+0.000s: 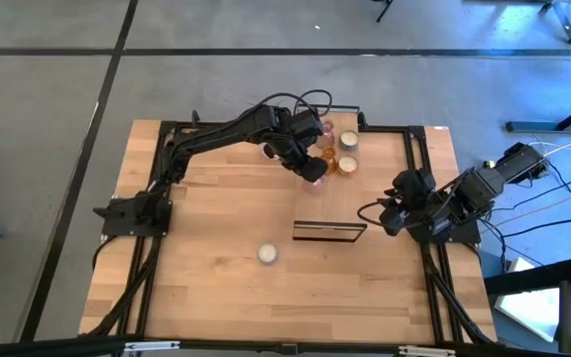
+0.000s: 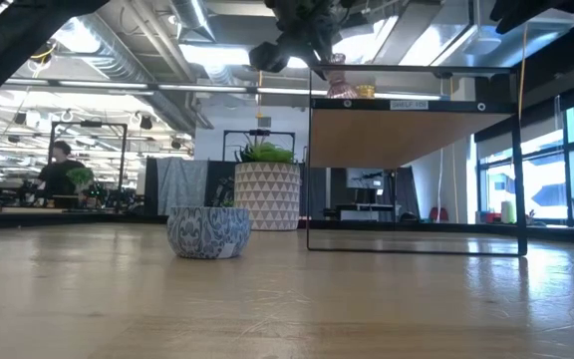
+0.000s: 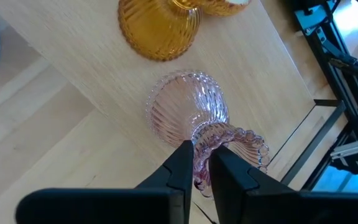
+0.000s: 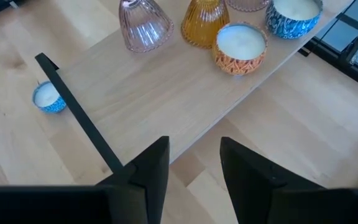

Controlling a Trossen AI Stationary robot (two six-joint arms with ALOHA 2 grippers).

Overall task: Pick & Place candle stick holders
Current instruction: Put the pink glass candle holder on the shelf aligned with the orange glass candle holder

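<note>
A pink ribbed glass candle stick holder (image 3: 188, 106) stands on the wooden top of the black-framed stand (image 1: 330, 203), near its edge. My left gripper (image 3: 202, 163) is shut on it from above; the gripper also shows in the high view (image 1: 312, 171). An amber glass holder (image 3: 159, 25), a second pink glass one (image 4: 247, 4), an orange-patterned round holder (image 4: 240, 46) and a blue-patterned one (image 4: 294, 15) stand on the same top. Another round holder (image 1: 268, 254) sits on the table. My right gripper (image 4: 194, 168) is open and empty, right of the stand (image 1: 387, 213). My left gripper pinches the pink holder's frilled rim (image 3: 211, 138) on one side, between its two fingers. The fingers come from above, pointing down. The holder is upright, and its wide base (image 3: 173, 118) seems to rest on the stand's top.
A green succulent in a patterned white pot (image 2: 267, 194) stands behind the round holder (image 2: 207, 231) in the low view. The stand's black frame (image 4: 73, 112) rises beside the table's middle. The table's front left shows bare wood (image 1: 196, 288).
</note>
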